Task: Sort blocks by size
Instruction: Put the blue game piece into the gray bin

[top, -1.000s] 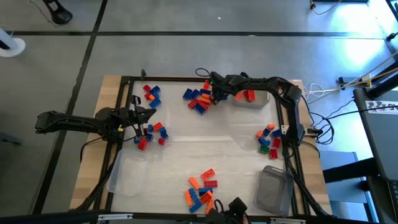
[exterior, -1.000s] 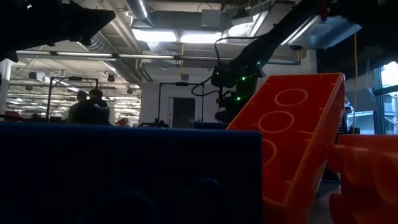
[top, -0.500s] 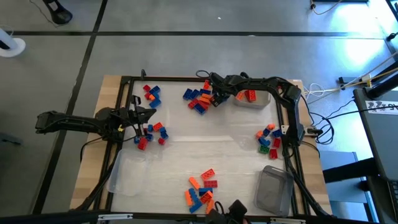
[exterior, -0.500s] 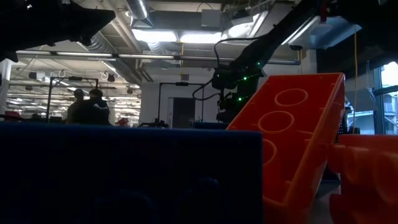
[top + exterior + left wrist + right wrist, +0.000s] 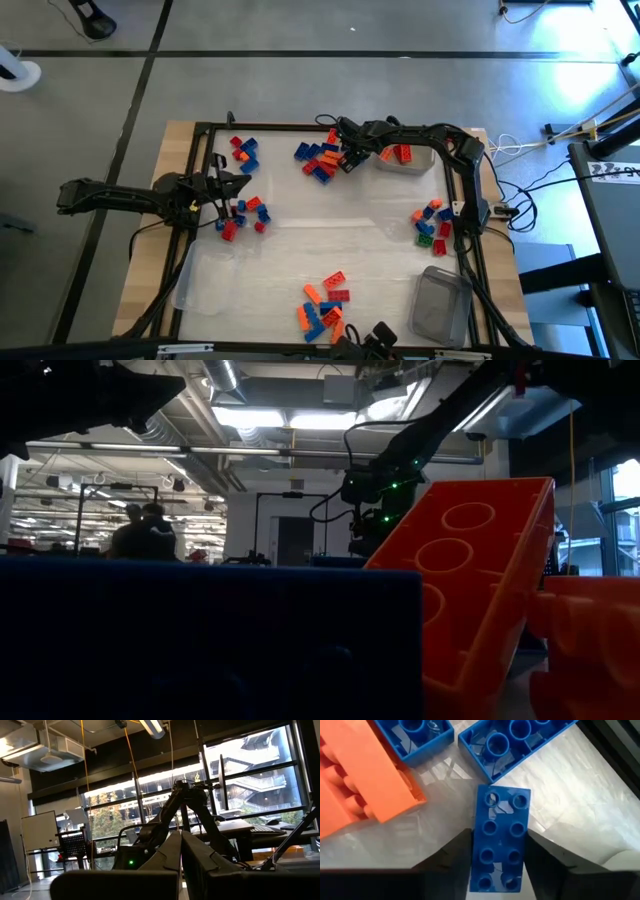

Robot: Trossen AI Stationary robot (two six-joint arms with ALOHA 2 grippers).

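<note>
Right pincer [image 5: 496, 851]: down in the far-middle pile, fingers [image 5: 449, 854] flanking the long sides of a blue 2x4 block [image 5: 499, 837] lying studs-up on the worktop [image 5: 330, 235]; looks clamped on it or nearly so, not lifted.
Grip choice: across the narrow width, probably because that fits the jaw span.
Neighbours: orange block [image 5: 365, 775] and two upturned blue blocks [image 5: 515, 740] just beside.
Clear tub [image 5: 402, 157]: near, holds red bricks; likely drop point.
Left pincer [image 5: 243, 182]: fingers together, parked over the left cluster [image 5: 243, 213], waiting.

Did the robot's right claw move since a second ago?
No. The right gripper stays over the same brick pile, beside the clear tub.
</note>
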